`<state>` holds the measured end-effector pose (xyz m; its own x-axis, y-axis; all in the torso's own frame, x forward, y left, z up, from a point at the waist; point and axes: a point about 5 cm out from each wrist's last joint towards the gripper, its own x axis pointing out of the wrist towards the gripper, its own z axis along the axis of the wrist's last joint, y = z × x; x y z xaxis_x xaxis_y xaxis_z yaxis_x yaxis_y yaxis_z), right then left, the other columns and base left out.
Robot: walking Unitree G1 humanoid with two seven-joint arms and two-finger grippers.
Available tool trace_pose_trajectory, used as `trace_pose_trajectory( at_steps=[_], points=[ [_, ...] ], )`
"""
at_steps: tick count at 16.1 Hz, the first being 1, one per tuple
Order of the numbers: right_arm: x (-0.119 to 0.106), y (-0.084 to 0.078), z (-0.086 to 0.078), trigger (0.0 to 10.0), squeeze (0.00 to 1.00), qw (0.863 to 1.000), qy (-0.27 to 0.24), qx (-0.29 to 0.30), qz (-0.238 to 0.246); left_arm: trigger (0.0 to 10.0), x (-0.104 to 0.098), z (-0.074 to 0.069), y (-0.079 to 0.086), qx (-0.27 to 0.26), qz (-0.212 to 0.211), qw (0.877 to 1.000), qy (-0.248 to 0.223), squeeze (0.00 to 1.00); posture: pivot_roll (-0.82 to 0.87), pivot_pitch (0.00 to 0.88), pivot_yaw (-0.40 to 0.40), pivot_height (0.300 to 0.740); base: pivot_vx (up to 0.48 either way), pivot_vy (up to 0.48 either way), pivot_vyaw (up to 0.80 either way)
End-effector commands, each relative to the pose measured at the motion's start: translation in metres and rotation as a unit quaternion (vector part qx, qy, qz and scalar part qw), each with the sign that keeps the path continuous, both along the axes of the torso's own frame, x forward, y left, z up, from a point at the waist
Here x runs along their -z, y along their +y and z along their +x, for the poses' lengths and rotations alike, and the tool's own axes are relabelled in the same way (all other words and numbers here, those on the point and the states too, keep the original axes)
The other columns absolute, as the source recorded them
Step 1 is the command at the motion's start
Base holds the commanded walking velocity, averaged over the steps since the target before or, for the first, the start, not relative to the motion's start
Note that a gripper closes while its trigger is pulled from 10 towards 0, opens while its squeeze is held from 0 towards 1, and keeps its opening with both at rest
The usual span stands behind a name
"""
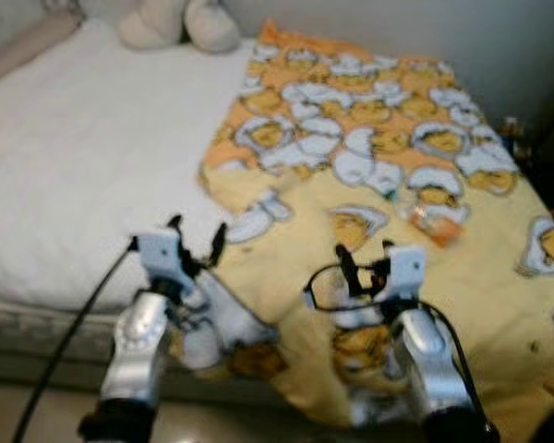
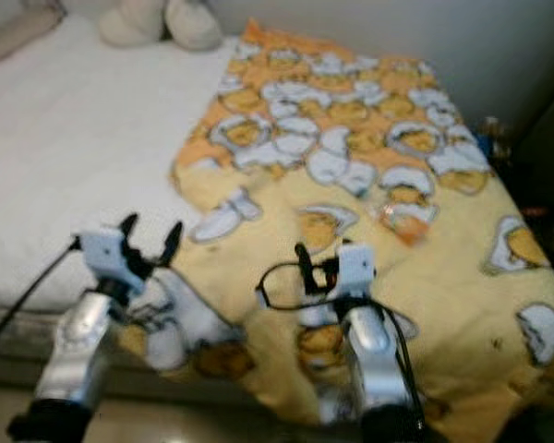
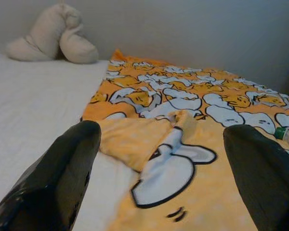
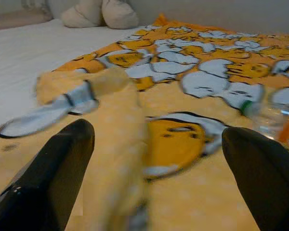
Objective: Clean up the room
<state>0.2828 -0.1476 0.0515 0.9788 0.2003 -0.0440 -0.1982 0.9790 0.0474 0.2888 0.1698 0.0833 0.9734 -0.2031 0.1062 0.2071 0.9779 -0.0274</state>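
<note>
Hovering with fingers spread at the lower centre, the left gripper (image 1: 196, 242) and right gripper (image 1: 362, 258) are facing the rumpled yellow blanket (image 1: 415, 268) and plastic bottle (image 1: 431, 220) on the bed (image 1: 74, 166), so tidying is barely starting.

A blanket (image 1: 379, 185) covers the right part of the bed (image 1: 83, 157), with a plastic bottle (image 1: 431, 220) lying on it. A plush toy (image 1: 180, 23) sits at the bed's far end, left of the blanket.
</note>
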Motion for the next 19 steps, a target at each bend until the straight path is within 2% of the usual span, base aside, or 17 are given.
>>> trace_pose_trajectory(
  at_steps=[1,2,3,4,5,7,8,9,11,16,19],
  points=[
    [-0.001,-0.008,0.000,10.0,0.00,1.000,-0.002,0.013,-0.004,10.0,-0.001,0.002,-0.011,0.020,0.000,1.000,-0.002,0.00,-0.07,0.000,-0.017,0.740,0.000,-0.480,0.00],
    [-0.001,-0.008,0.000,10.0,0.00,1.000,-0.004,0.013,-0.002,10.0,0.000,0.002,-0.010,0.018,-0.006,1.000,0.001,0.00,-0.06,0.000,-0.016,0.740,0.000,-0.480,0.00],
    [-0.003,-0.010,0.000,10.0,0.00,1.000,-0.010,0.022,0.013,10.0,0.001,0.004,-0.005,-0.003,-0.040,0.999,0.016,0.00,-0.07,0.000,-0.013,0.740,0.000,-0.480,0.00],
    [-0.005,-0.013,-0.001,10.0,0.00,0.999,-0.017,0.031,0.030,10.0,0.002,0.003,0.001,-0.016,-0.050,0.998,0.022,0.00,-0.07,0.000,-0.008,0.740,0.000,-0.480,0.00],
    [-0.007,-0.014,-0.002,10.0,0.00,0.999,-0.027,0.031,0.018,10.0,0.004,0.000,0.007,-0.025,-0.050,0.998,0.027,0.00,-0.07,0.000,-0.008,0.740,0.000,-0.480,0.00],
    [-0.005,-0.017,-0.004,10.0,0.00,0.999,-0.018,0.037,0.018,10.0,0.007,-0.007,0.007,-0.025,0.002,0.999,0.024,0.00,-0.07,0.000,-0.010,0.740,0.000,-0.480,0.00],
    [-0.004,-0.018,-0.004,10.0,0.00,0.999,-0.015,0.036,0.016,10.0,0.014,-0.002,0.001,-0.042,0.083,0.994,0.054,0.00,-0.07,0.000,-0.011,0.740,0.000,0.000,0.00],
    [-0.003,-0.017,-0.003,10.0,0.00,0.999,-0.013,0.034,0.014,10.0,0.008,0.001,-0.005,-0.037,0.090,0.994,0.042,0.00,-0.07,0.000,-0.015,0.740,0.000,0.000,0.00],
    [-0.004,-0.016,-0.002,10.0,0.00,0.999,-0.012,0.031,0.014,10.0,-0.004,0.003,-0.018,0.014,0.011,1.000,0.019,0.00,-0.07,0.000,-0.016,0.740,0.000,0.000,0.00],
    [-0.004,-0.015,-0.001,10.0,0.00,1.000,-0.011,0.028,0.008,10.0,-0.005,0.005,-0.021,0.002,0.010,1.000,0.028,0.00,-0.08,0.000,-0.015,0.740,0.474,0.000,0.00],
    [-0.003,-0.017,0.000,10.0,0.00,1.000,-0.010,0.028,0.005,10.0,-0.004,0.007,-0.016,-0.007,0.001,0.999,0.034,0.00,-0.08,0.000,-0.015,0.740,0.475,0.000,0.00]
  ],
)
